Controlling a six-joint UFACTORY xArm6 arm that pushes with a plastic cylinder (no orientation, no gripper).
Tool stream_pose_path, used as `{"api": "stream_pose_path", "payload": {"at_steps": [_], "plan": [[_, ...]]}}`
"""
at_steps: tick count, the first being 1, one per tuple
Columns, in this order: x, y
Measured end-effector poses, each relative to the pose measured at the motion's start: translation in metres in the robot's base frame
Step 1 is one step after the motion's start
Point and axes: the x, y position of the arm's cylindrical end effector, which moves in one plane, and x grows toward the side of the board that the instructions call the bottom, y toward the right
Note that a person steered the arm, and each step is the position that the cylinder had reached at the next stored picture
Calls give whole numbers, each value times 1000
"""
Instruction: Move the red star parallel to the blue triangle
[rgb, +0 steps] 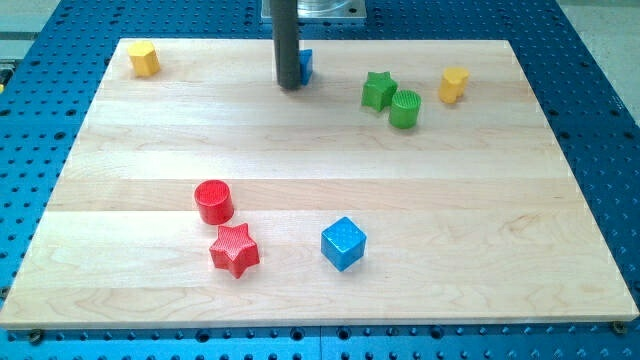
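Note:
The red star (234, 249) lies at the lower left of the wooden board (480, 200), just below a red cylinder (213, 201). The blue triangle (305, 65) is near the view's top centre, mostly hidden behind my rod. My tip (289, 85) rests on the board right at the blue triangle's left side, touching or nearly touching it. The tip is far from the red star, which lies well toward the view's bottom.
A blue cube (343, 243) sits right of the red star. A green star (378, 90) and a green cylinder (405, 109) are at the upper right, with a yellow block (454, 84) beyond them. Another yellow block (144, 59) is at the top left corner.

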Motion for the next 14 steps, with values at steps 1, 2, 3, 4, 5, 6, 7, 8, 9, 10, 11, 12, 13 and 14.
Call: {"api": "stream_pose_path", "payload": {"at_steps": [1, 2, 3, 4, 5, 6, 7, 8, 9, 10, 11, 12, 13, 14], "plan": [[-21, 32], [5, 22], [13, 14], [58, 1], [98, 23], [182, 15], [249, -25], [309, -28], [344, -46], [346, -60], [339, -89], [310, -89], [280, -26], [209, -6]]}}
